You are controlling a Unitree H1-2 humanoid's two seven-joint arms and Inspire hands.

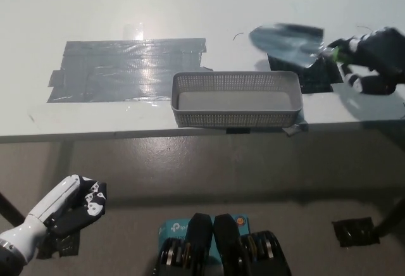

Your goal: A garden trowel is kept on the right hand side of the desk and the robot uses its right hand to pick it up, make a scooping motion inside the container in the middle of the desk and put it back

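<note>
My black right hand is shut on the handle of a garden trowel. Its dark metal blade is blurred and points left, hanging just above the far right corner of the grey mesh container. The container stands at the desk's front edge, in the middle, and looks empty. My white left hand rests low at the lower left, below the desk, with its fingers curled on nothing.
A wide patch of grey tape covers the desk left of the container. A black tape patch lies behind the container's right end, partly hidden by the trowel. The desk's front edge runs across the picture.
</note>
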